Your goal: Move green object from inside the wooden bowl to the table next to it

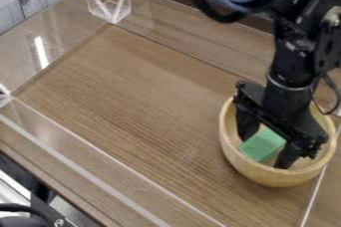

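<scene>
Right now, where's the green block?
In the camera view the green block lies inside the wooden bowl at the lower right of the table, between the fingers of the open gripper lowered into the bowl.
</scene>
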`<action>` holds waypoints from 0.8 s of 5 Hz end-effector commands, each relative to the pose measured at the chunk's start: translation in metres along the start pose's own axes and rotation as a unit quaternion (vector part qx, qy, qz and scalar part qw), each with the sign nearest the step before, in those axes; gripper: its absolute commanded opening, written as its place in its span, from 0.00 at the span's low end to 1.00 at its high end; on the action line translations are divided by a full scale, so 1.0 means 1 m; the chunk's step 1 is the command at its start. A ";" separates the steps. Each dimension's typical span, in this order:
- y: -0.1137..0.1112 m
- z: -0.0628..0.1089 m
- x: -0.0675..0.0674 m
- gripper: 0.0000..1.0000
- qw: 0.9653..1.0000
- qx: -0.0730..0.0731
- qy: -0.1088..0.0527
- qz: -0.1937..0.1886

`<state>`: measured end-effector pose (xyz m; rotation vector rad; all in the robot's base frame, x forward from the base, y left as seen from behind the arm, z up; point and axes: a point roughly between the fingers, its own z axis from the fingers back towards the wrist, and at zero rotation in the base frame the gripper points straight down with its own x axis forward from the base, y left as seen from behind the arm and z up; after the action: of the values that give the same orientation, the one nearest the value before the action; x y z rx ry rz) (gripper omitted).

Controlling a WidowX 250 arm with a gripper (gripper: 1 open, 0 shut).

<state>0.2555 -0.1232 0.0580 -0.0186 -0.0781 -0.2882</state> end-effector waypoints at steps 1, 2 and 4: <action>-0.002 0.020 0.018 1.00 0.999 -0.001 -0.045 -0.006; -0.003 0.021 0.027 1.00 0.998 -0.004 -0.055 -0.007; 0.007 0.010 0.028 1.00 0.996 -0.001 -0.060 0.068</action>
<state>0.2790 -0.1244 0.0611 -0.0356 -0.1622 -0.1567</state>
